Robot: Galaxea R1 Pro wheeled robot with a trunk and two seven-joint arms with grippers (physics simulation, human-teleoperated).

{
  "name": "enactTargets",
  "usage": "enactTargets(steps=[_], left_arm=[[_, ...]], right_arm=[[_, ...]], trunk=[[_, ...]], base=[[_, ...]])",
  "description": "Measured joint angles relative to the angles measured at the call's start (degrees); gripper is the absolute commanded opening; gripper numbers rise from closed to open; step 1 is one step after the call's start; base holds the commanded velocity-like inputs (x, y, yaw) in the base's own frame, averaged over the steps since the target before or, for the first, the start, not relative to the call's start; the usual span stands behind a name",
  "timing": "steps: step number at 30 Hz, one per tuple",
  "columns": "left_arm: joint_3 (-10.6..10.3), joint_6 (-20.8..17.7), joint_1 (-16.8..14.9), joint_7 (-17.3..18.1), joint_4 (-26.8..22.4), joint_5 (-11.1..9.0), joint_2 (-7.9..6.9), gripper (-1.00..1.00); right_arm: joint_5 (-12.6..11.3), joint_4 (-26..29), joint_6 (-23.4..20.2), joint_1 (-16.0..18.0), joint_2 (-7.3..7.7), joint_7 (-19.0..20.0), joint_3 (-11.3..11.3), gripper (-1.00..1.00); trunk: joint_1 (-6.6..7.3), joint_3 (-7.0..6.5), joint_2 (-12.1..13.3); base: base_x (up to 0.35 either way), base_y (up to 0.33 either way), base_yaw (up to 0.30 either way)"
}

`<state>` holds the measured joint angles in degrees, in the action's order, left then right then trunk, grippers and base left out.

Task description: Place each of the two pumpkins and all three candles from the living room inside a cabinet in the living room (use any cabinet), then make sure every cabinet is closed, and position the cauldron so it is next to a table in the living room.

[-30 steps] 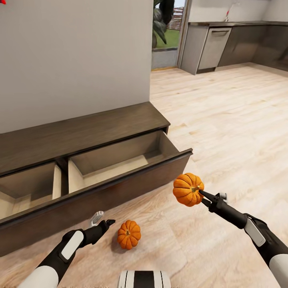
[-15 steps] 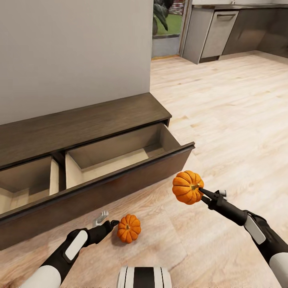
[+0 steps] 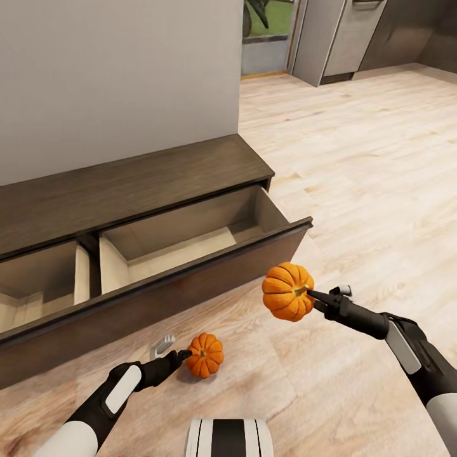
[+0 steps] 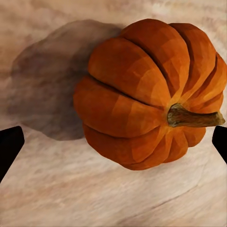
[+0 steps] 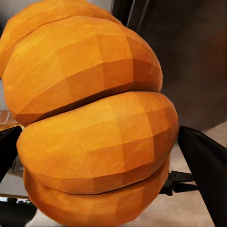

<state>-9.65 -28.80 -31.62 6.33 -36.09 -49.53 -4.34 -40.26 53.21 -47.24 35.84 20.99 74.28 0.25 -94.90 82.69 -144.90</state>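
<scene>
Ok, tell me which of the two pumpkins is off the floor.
The pumpkin gripped by the right gripper, held in the air in front of the open cabinet. The other pumpkin sits on the floor by the left gripper.

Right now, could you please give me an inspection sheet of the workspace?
Surface: light wooden floor.
Job's things: one pumpkin lies on the floor; second pumpkin is held in the air; cabinet has two drawers pulled out, both look empty.
Clutter: nothing seen.
Grippers: left gripper at the floor pumpkin, jaws open around it; right gripper shut on the raised pumpkin.
Cables: nothing seen.
Surroundings: grey wall, dark grey kitchen cupboards beyond.
</scene>
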Motion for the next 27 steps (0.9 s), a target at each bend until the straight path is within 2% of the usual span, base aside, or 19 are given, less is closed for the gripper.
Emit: enactTargets(steps=[5, 27], left_arm=[[0.0, 0.0, 0.0, 0.02, 0.0, 0.0, 0.01, 1.0], [0.0, -0.03, 0.0, -0.06, 0.0, 0.0, 0.0, 1.0]], right_arm=[[0.26, 0.1, -0.1, 0.0, 0.0, -0.01, 0.0, -1.0], [0.27, 0.05, -0.21, 0.0, -0.02, 0.0, 0.0, -1.0]], trunk=[[-0.13, 1.1, -0.06], [-0.12, 1.11, -0.07]], base=[[0.0, 0.0, 0.0], [0.064, -0.047, 0.0]])
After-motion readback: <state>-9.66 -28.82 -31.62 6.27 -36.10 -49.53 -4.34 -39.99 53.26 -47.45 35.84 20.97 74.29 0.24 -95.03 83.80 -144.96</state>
